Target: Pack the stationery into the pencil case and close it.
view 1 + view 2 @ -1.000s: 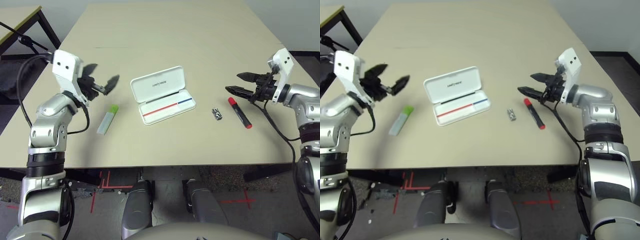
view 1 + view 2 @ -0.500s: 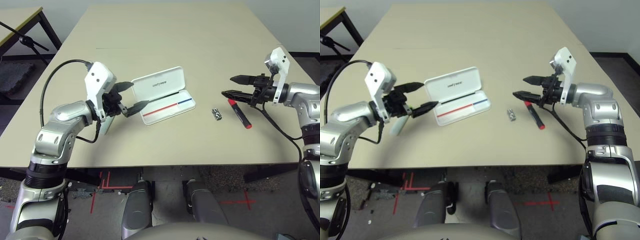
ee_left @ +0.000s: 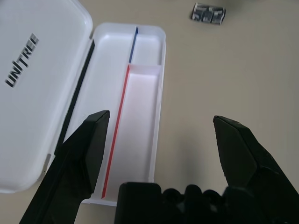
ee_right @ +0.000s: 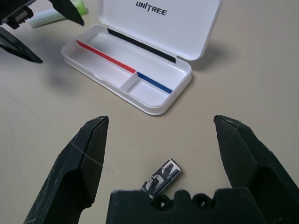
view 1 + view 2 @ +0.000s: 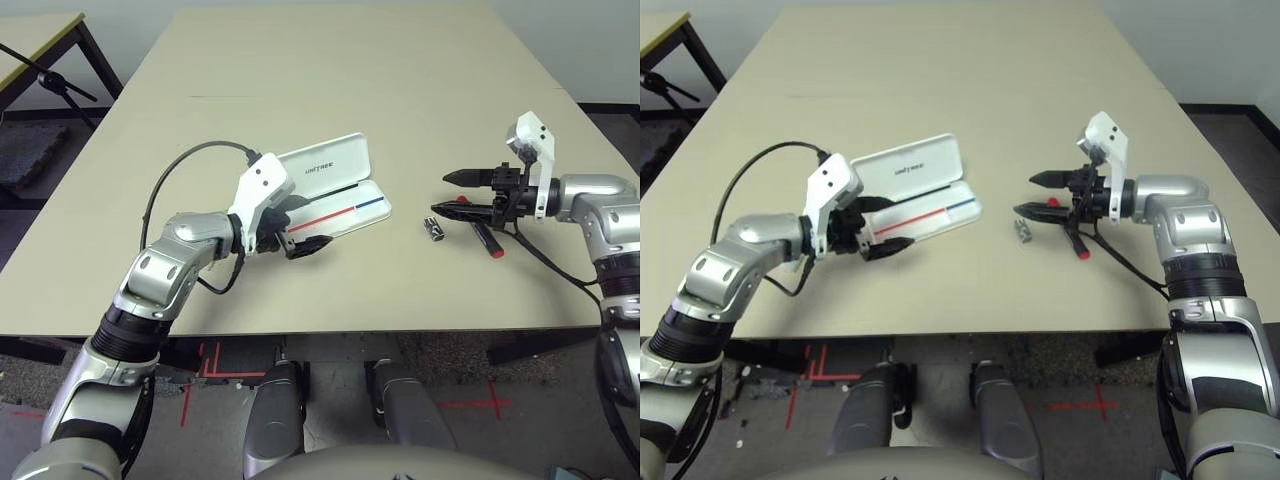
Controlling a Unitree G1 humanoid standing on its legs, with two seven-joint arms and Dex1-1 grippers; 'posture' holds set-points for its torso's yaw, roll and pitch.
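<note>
Tabletop [image 5: 330,290]: spread right end effector [image 5: 482,195] above marker [image 5: 487,238]; spread left end effector [image 5: 290,225] over pencil case [image 5: 345,205].

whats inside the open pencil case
No stationery in the pencil case: just a bare tray with red and blue lines and a small divided section. In the left wrist view, a finger hides part of the near end.

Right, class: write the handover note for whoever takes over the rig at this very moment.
Left pincer: open and empty, over the near left part of the pencil case.
Right pincer: open and empty, above the red marker and beside the small metal piece.
Green-capped stick: on the table, left of the case.
Done: the case lies open; nothing packed.
Left: put marker, stick and metal piece in, then close the lid.
</note>
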